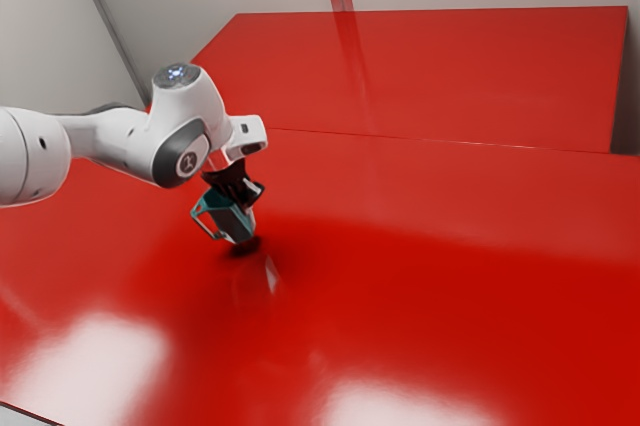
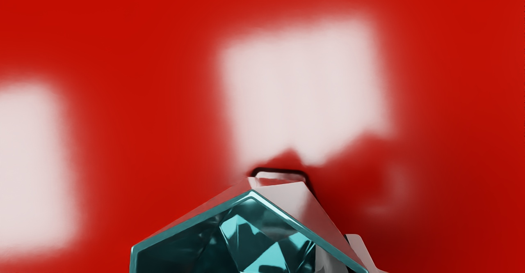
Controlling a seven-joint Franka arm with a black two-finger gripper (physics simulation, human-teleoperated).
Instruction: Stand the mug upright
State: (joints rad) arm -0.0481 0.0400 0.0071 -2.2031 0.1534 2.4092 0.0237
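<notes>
Teal faceted mug w/ squared handle (image 1: 232, 221), tilted, at or just above glossy red table (image 1: 450, 296); black two-finger gripper (image 1: 248, 197), nearly closed, pinches its wall; risk: sloped facet slips or low edge snags, mug topples.

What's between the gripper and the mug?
Nothing I can see: in the exterior view, the gripper reaches right to the mug, with no visible gap between them.

A teal mug (image 2: 229, 248) is seen close up, its angular rim and faceted inside turned toward the camera. Red and pale tones are mirrored on its outer walls. Beyond it, the glossy red table (image 2: 143, 80) is marked by two soft-edged, whitish patches of light.
</notes>
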